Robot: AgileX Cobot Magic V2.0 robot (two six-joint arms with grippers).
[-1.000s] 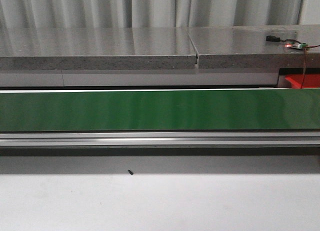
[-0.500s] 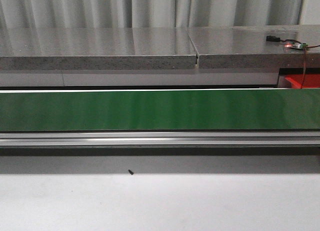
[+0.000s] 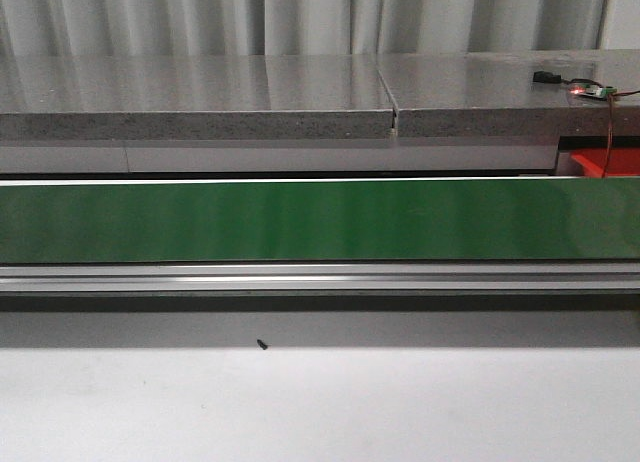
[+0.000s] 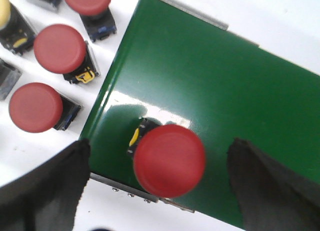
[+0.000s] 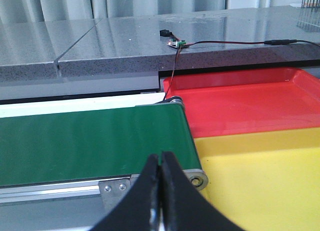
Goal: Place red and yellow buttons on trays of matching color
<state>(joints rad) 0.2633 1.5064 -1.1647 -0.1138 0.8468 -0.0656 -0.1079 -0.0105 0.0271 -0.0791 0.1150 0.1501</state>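
Note:
In the left wrist view a red button with a black and yellow base sits on the green belt, near the belt's end and edge. My left gripper is open above it, one finger on each side, both apart from the cap. Other red buttons and a yellow button stand on the white surface beside the belt. In the right wrist view my right gripper is shut on nothing, over the belt's other end, beside the red tray and the yellow tray.
The front view shows the green belt running across with its metal rail in front, a grey stone counter behind, and a corner of the red tray at the far right. A small circuit board with wires lies on the counter.

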